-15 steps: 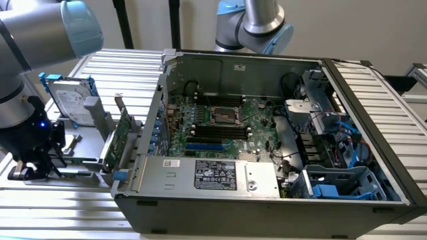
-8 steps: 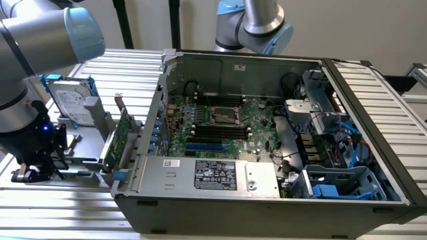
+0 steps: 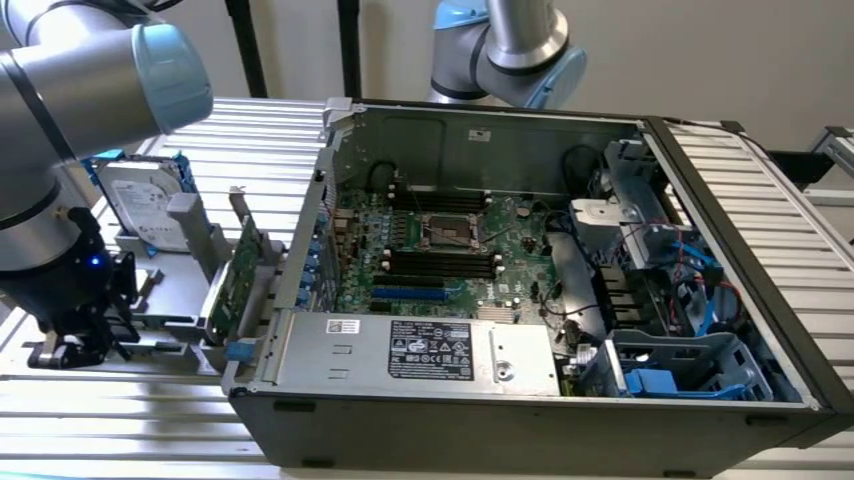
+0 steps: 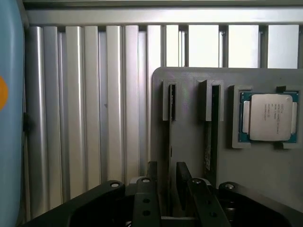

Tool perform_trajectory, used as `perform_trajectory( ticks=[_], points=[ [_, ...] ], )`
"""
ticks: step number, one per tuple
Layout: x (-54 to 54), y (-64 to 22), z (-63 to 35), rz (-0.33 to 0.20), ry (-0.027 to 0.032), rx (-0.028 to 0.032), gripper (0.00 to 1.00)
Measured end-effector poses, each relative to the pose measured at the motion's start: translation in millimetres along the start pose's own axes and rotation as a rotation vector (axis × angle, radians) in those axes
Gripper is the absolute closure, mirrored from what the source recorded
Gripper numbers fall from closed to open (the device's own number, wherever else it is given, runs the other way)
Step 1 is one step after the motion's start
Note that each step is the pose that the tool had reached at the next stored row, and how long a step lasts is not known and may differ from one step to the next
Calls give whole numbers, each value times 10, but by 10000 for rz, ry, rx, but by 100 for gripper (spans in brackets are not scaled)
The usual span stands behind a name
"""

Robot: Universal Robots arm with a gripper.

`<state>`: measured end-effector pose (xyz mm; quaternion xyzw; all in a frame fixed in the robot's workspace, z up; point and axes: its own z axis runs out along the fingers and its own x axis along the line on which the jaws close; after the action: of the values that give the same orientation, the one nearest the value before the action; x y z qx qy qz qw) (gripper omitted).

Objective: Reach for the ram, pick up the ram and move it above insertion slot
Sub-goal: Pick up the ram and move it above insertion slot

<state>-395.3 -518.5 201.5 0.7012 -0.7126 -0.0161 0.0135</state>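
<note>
Ribbed aluminium worktop (image 3: 134, 430) carries open computer case (image 3: 481, 130) and grey holder (image 4: 189, 123). Hand (image 4: 166, 166) low over holder, at exterior view's left of case. Fingers (image 4: 151, 177) spread, released, one each side of ram (image 4: 171, 127); contact not discernible. Ram stands on edge in holder groove, second stick (image 4: 211, 137) in neighbouring groove, processor (image 4: 268, 117) beside that. Insertion slot (image 3: 441, 262) well apart, on motherboard (image 3: 521, 225) inside case.

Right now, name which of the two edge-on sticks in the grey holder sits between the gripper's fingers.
The ram farther from the processor chip: the gripper straddles it, open. The other stick stands outside the fingers, beside the chip.
</note>
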Motion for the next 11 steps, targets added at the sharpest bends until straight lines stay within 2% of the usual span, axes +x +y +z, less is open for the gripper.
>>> perform_trajectory(
  ticks=[6,7,8,10,11],
  points=[
    [-1,0,9,0,-1,1,69],
    [-1,0,10,0,-1,1,78],
    [-2,0,10,1,-3,1,78],
    [-1,1,10,1,0,0,87],
    [-2,0,10,1,0,0,87]
  ],
)
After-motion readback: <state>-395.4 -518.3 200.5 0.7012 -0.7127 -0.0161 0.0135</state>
